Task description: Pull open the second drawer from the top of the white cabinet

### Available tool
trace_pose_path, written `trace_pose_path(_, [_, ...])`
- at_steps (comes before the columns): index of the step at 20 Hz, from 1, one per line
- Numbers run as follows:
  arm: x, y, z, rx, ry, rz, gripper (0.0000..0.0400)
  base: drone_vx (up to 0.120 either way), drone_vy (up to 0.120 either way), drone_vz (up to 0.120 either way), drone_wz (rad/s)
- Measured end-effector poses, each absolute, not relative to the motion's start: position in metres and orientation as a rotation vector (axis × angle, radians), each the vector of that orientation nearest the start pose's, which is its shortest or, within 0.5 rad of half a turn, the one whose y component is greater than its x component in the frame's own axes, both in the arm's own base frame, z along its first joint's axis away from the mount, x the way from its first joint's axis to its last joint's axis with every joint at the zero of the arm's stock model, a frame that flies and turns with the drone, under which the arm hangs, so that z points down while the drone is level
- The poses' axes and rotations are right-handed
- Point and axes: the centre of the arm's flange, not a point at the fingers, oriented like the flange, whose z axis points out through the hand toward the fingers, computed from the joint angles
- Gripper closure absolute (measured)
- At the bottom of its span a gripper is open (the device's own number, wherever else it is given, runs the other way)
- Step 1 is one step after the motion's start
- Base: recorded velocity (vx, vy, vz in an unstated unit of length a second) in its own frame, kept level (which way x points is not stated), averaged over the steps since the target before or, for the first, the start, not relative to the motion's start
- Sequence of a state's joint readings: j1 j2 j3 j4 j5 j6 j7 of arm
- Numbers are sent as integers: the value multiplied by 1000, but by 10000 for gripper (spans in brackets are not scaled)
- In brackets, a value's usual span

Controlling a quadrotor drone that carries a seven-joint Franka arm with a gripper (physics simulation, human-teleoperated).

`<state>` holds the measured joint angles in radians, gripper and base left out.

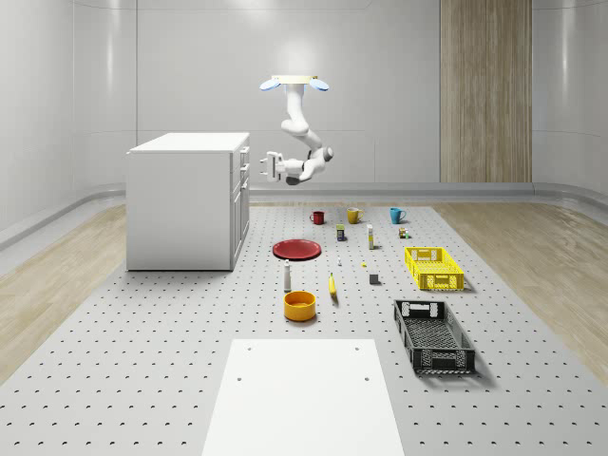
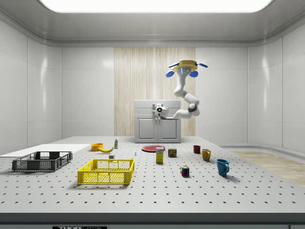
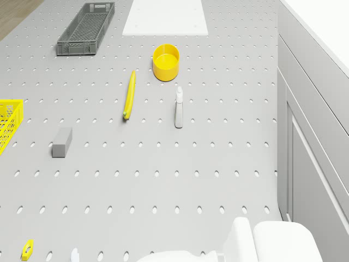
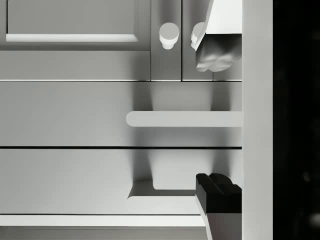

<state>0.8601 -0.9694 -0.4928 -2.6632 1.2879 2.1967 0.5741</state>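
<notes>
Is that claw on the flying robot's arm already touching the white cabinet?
Cannot tell. In the whole-scene view the gripper sits right at the white cabinet front, no clear gap or contact. The wrist view shows the drawer handle between its fingers.

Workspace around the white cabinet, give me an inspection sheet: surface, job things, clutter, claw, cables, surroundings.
Surface: grey perforated table, white panel at its near end.
Job's things: white cabinet; both drawer fronts flush, second handle between the fingers.
Clutter: red plate, yellow bowl, banana, bottle, yellow crate, black crate, three mugs, small boxes.
Claw: claw open, facing the drawers, not yet closed on the handle.
Drone: drone hovers beside the cabinet front.
Cables: nothing seen.
Surroundings: pale walls, a wood wall panel, wood floor.
</notes>
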Motion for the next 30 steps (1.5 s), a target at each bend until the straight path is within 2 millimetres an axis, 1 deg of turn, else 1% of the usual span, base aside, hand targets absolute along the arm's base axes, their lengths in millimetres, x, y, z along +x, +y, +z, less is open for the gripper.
trace_pose_path(6, [306, 150, 564, -1483, 611, 613, 100, 0, 0, 0, 0])
trace_pose_path(15, [306, 179, 564, -1482, 611, 613, 100, 0, 0, 0, 0])
trace_pose_path(19, [306, 185, 566, -1482, 611, 613, 100, 0, 0, 0, 0])
trace_pose_path(27, [306, 190, 572, -1482, 611, 613, 100, 0, 0, 0, 0])
trace_pose_path(30, [306, 194, 573, -1482, 611, 613, 100, 0, 0, 0, 0])
